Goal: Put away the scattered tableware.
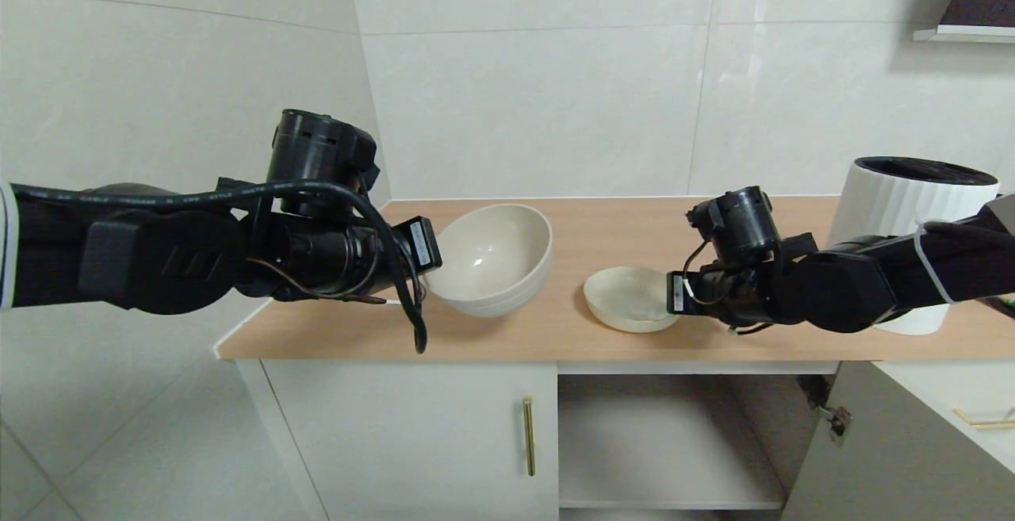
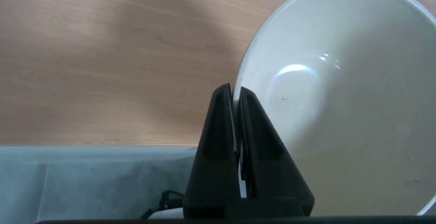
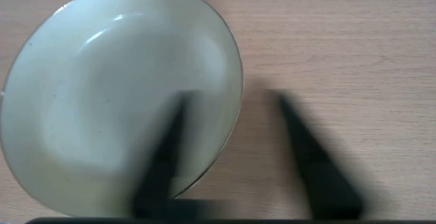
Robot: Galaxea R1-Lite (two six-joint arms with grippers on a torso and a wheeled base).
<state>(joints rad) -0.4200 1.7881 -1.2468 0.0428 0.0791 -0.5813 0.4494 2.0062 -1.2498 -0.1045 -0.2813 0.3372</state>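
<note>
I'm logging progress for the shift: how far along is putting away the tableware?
Done: nothing stored yet; both pieces are at the wooden counter. In hand: the left gripper is shut on the rim of the tilted bowl; the right gripper, fingers open, straddles the rim of the small dish. Left: gripping the dish and moving both, perhaps into the open cabinet below.
</note>
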